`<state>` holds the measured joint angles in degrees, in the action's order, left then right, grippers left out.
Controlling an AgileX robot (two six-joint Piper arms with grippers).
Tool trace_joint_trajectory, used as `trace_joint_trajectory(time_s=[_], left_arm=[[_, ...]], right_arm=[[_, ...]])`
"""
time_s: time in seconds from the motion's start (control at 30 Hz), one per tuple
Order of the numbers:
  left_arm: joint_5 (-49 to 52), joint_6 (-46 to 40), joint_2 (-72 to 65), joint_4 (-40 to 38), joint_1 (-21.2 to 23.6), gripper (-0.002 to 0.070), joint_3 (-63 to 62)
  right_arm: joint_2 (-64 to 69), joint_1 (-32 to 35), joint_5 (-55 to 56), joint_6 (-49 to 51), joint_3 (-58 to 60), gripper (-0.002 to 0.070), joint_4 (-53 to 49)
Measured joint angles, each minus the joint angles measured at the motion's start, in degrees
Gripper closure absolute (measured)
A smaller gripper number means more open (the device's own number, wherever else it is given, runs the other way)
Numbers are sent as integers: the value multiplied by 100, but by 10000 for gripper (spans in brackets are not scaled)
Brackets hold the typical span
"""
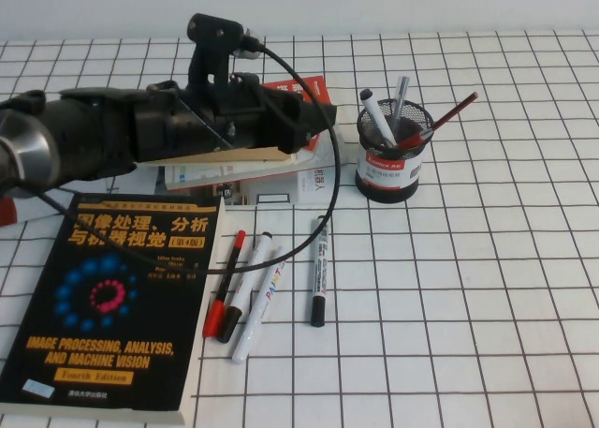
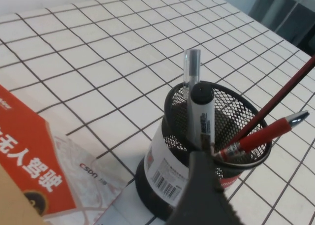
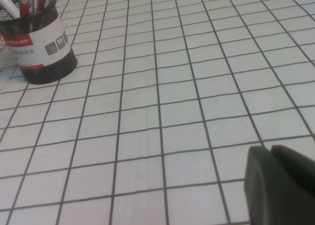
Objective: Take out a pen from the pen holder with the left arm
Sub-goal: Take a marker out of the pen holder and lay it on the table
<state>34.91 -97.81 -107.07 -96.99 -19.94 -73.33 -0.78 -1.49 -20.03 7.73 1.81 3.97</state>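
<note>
The black mesh pen holder (image 1: 393, 170) stands upright at the back right of the gridded table. It holds a white marker with a black cap (image 1: 376, 116), a silver pen (image 1: 401, 93), a red pen (image 2: 261, 136) and a thin red pencil (image 1: 454, 112). My left gripper (image 1: 309, 119) hovers just left of the holder, above a stack of books, open and holding nothing. Only one of its fingers (image 2: 202, 195) shows in the left wrist view, right beside the holder (image 2: 162, 176). My right gripper (image 3: 280, 185) is shut and low over bare table, far from the holder (image 3: 47, 52).
A stack of books (image 1: 290, 170) lies under the left arm, with a tan cover on top and a red one under it. A black textbook (image 1: 112, 297) lies front left. Three markers (image 1: 248, 283) and a black-capped pen (image 1: 319, 273) lie on the table beside it.
</note>
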Motion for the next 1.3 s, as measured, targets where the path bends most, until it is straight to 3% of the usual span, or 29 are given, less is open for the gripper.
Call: trace_joint_trajectory(time_s=[0.13, 0.4, 1.07, 1.17, 1.3], left_arm=[[22, 148, -355, 0, -166, 237, -380], [-760, 69, -909, -24, -601, 228, -1094], [-802, 95, -1710, -55, -629, 228, -2015], [-793, 95, -1733, -55, -629, 253, -2098], [-776, 95, -1746, -63, -629, 372, -2126]], right_arm=[[0, 0, 0, 0, 0, 692, 0], [0, 0, 0, 0, 0, 692, 0], [0, 0, 0, 0, 0, 693, 0], [0, 0, 0, 0, 0, 692, 0], [0, 0, 0, 0, 0, 692, 0]])
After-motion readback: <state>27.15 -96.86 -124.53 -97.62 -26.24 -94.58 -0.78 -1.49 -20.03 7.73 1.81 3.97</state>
